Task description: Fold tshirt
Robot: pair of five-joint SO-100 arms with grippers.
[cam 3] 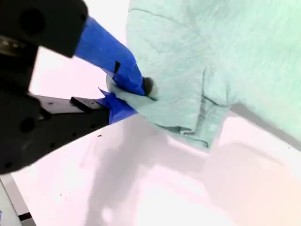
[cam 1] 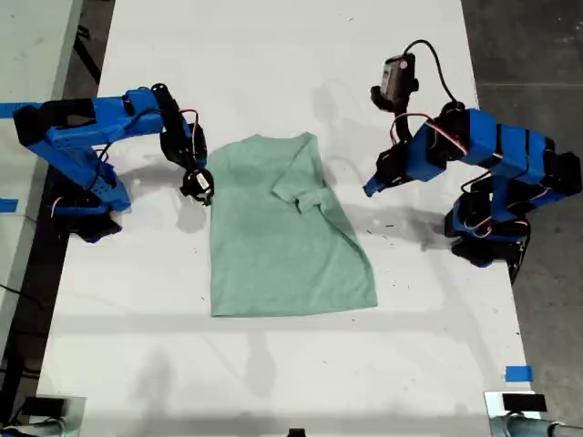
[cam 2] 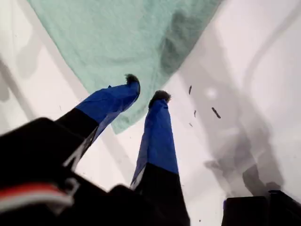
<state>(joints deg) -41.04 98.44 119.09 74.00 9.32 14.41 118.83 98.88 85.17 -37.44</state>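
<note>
Mint-green cloth, the tshirt (cam 1: 273, 246), lay near the middle of the white table (cam 1: 273, 73). Its neck pointed to the far end in the exterior view and its hem to the near end. The sleeve (cam 1: 305, 187) on the exterior view's right lay turned in over the body. That side ran as a slanted edge down to the hem.

My second gripper (cam 3: 136, 92) stood at the shirt's edge on the exterior view's left, up near the shoulder. Its jaws were closed on a bunched fold of the cloth there, and the fabric was puckered around the pinch. My first gripper (cam 2: 146, 92) hovered over bare table just off the shirt's edge on the exterior view's right. Its jaws were parted a little, with nothing between them, and its tips pointed toward a corner of the cloth without touching it.

I judged the step in hand to be the second side fold, with one side already turned in and the other held and ready to be carried over. The next move called for lifting that pinched edge only enough to clear the table. It would then go across toward the middle and be laid flat so the side edge came out straight. A hard pull could have dragged the whole shirt sideways or disturbed the sleeve already folded, so my free gripper might have had to pin the cloth.
</note>
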